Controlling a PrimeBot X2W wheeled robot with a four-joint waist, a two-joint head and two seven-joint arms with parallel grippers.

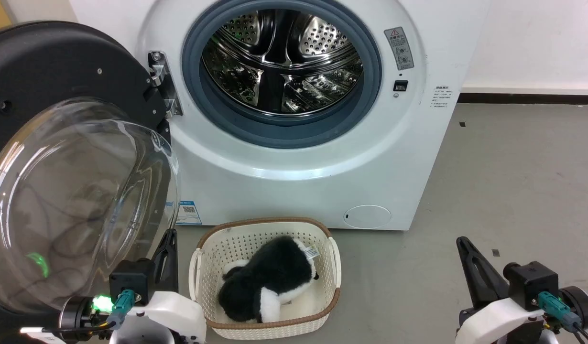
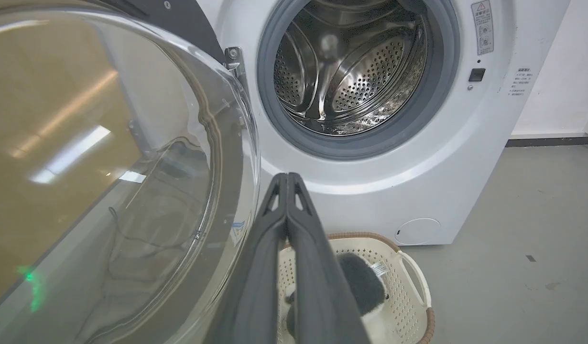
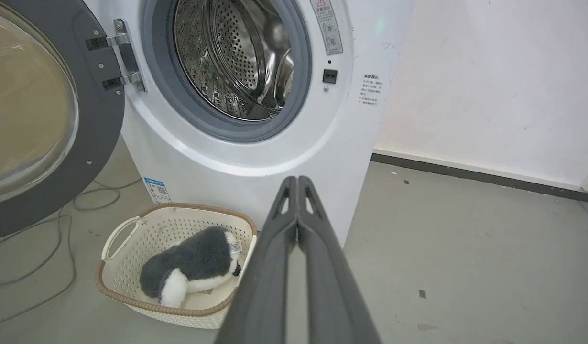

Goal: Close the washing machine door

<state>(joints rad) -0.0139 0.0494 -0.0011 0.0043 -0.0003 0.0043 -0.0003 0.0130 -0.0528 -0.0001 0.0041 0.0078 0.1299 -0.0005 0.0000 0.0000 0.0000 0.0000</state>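
Observation:
The washing machine (image 1: 294,162) stands ahead with its steel drum exposed. Its door (image 1: 64,157) hangs wide open on the left, black rim and bulging glass bowl facing me, hinged at a metal bracket (image 1: 162,83). The same door (image 2: 107,181) bulges over the left half of the left wrist view, and it appears again as the door (image 3: 40,114) at the left of the right wrist view. My left gripper (image 1: 168,235) is shut and empty, just right of the glass bowl's lower edge. My right gripper (image 1: 462,241) is shut and empty, low on the right over bare floor.
A cream perforated basket (image 1: 334,267) holding a black and white plush toy (image 1: 270,286) sits on the floor directly before the machine. Cables (image 3: 59,248) trail on the floor under the door. Grey floor (image 1: 523,181) extends to the right, bounded by a white wall.

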